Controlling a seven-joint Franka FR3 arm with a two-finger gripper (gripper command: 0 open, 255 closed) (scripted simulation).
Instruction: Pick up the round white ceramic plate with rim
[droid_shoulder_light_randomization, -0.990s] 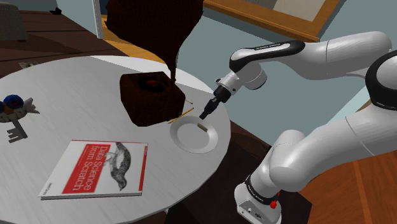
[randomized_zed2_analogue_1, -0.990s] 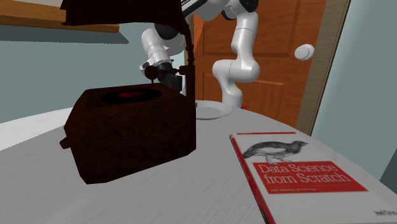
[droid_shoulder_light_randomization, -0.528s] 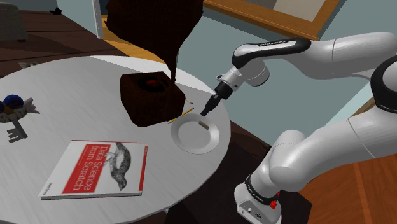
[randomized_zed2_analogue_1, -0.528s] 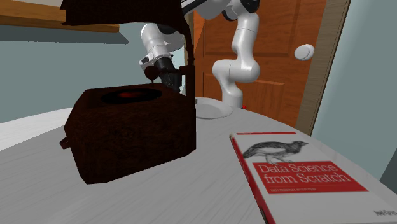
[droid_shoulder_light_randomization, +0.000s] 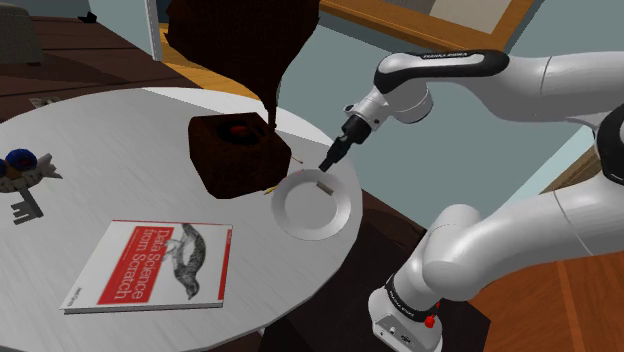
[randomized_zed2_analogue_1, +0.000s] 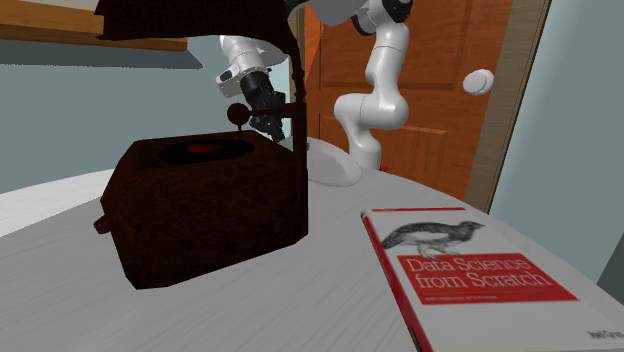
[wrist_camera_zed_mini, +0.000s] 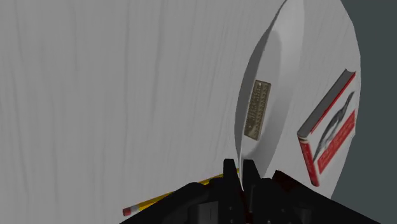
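Observation:
The round white plate (droid_shoulder_light_randomization: 312, 210) with a raised rim hangs tilted near the table's edge on the shoulder view's right, its far rim raised. My black gripper (droid_shoulder_light_randomization: 326, 166) is shut on that far rim, just to the right of the dark box. In the wrist view the two fingers (wrist_camera_zed_mini: 239, 173) clasp the plate's (wrist_camera_zed_mini: 280, 60) thin edge, and a small tan label lies in the plate's well. From the second exterior view, the gripper (randomized_zed2_analogue_1: 268, 124) sits behind the box's post and the plate (randomized_zed2_analogue_1: 331, 165) shows beside it.
A dark brown box (droid_shoulder_light_randomization: 236, 152) with a big horn overhead stands right beside the plate. A yellow pencil (wrist_camera_zed_mini: 170, 194) lies by the box. A red and white book (droid_shoulder_light_randomization: 155, 262) lies nearer the front. A key and a blue object (droid_shoulder_light_randomization: 22, 172) lie far left on the round white table (droid_shoulder_light_randomization: 120, 150).
The gripper has closed on the plate's far rim and risen, moving up and right in the shoulder view. The plate's gripped side has tipped up off the table.

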